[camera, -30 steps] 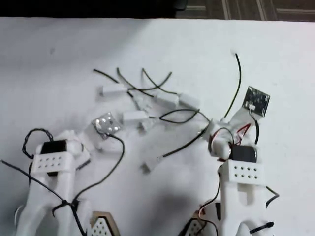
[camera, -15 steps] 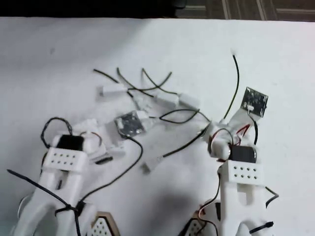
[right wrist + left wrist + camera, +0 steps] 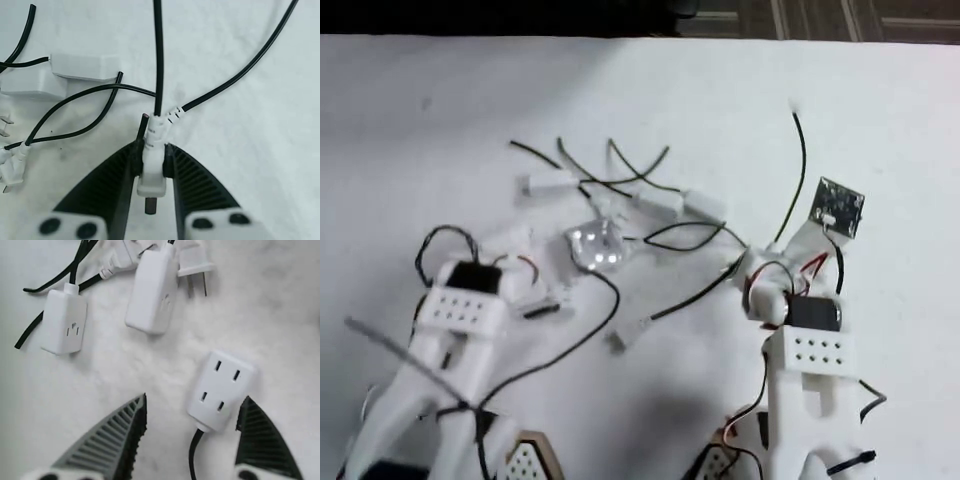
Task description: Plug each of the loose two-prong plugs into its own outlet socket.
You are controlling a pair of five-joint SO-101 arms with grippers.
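My left gripper (image 3: 194,399) is open just above the table, with a white outlet socket (image 3: 220,389) and its black cord lying between the fingers, untouched. Two more white sockets (image 3: 62,322) (image 3: 152,290) and a loose two-prong plug (image 3: 195,264) lie beyond it. My right gripper (image 3: 152,146) is shut on a white plug (image 3: 151,172) whose black cord runs away from it. In the high view the left arm (image 3: 460,310) is at the left by the socket cluster (image 3: 660,200), and the right gripper (image 3: 757,262) is at the right of the tangle.
Black cords (image 3: 690,235) cross the middle of the white table. Another loose plug (image 3: 630,333) lies between the arms, and one more plug (image 3: 12,167) sits near white socket blocks (image 3: 82,67). A far socket (image 3: 552,183) lies at the cluster's left end.
The left arm has swung right and forward over the socket at the near left, short of the cluster. The right arm has kept still with its plug.
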